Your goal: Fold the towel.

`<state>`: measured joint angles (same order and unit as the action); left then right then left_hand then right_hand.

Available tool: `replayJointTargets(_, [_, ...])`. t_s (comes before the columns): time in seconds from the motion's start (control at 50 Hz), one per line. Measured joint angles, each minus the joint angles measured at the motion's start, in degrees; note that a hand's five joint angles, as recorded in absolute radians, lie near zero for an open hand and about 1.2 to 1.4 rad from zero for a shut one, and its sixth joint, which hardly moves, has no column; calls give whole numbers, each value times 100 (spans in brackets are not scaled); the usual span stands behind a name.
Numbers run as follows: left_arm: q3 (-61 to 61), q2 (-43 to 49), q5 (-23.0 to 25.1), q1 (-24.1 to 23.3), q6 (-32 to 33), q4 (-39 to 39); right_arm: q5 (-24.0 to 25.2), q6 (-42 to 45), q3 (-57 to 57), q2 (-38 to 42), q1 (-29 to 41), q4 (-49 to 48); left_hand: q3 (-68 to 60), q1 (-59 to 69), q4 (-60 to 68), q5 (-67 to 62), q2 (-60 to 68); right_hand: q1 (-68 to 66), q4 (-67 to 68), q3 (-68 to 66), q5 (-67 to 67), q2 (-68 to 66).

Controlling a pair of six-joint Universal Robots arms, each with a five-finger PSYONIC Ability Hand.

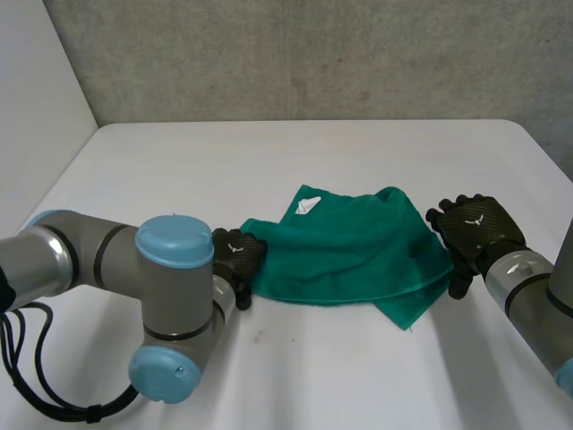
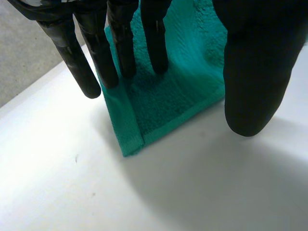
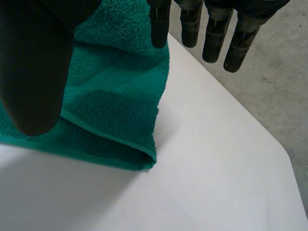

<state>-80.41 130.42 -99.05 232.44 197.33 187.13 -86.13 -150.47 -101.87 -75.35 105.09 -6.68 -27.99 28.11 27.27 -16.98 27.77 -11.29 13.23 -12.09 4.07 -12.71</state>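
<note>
A white worktop [image 1: 358, 152] stands against a grey, rough wall [image 1: 313, 54], with a green towel [image 1: 358, 251] lying rumpled and partly doubled over at its middle. The head view shows a small white label [image 1: 307, 206] on the towel's far edge. The wrist views show a grey floor [image 3: 279, 72] past the worktop's edge, and a hemmed towel corner close under each hand. The left hand [image 1: 237, 258] sits at the towel's left corner, ahead of the bent left arm [image 1: 107, 269]. Its fingers [image 2: 156, 43] are straight, some over the cloth and some over bare worktop, with the thumb held well apart and gripping nothing. The right hand [image 1: 474, 228] is at the towel's right edge, its fingers [image 3: 214, 33] likewise straight and spread wide of the thumb, holding nothing.
</note>
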Motion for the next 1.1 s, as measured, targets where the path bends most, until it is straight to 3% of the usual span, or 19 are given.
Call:
replayJointTargets(0.5, [256,344,21,48,-9,549,0,7,-29,145,13,0,-951,968,1038,-1014,974,0,0,0,0,0])
replayJointTargets(0.76, [469,491,116,47,-12,545,0,8,-34,144,12,0,-2521,2559,2605,-2561,2558,0,0,0,0,0])
replayJointTargets(0.82, [496,522,250,50,-19,542,0,7,-38,144,12,0,-3439,3453,3531,-3515,3506,0,0,0,0,0])
replayJointTargets(0.98, [593,526,405,56,-24,479,0,3,-43,144,11,0,-4002,3672,4089,-3876,4049,0,0,0,0,0])
replayJointTargets(1.1, [532,202,209,81,-28,199,-8,-8,14,142,-32,7,-4002,3673,4089,-3876,4058,0,0,0,0,0])
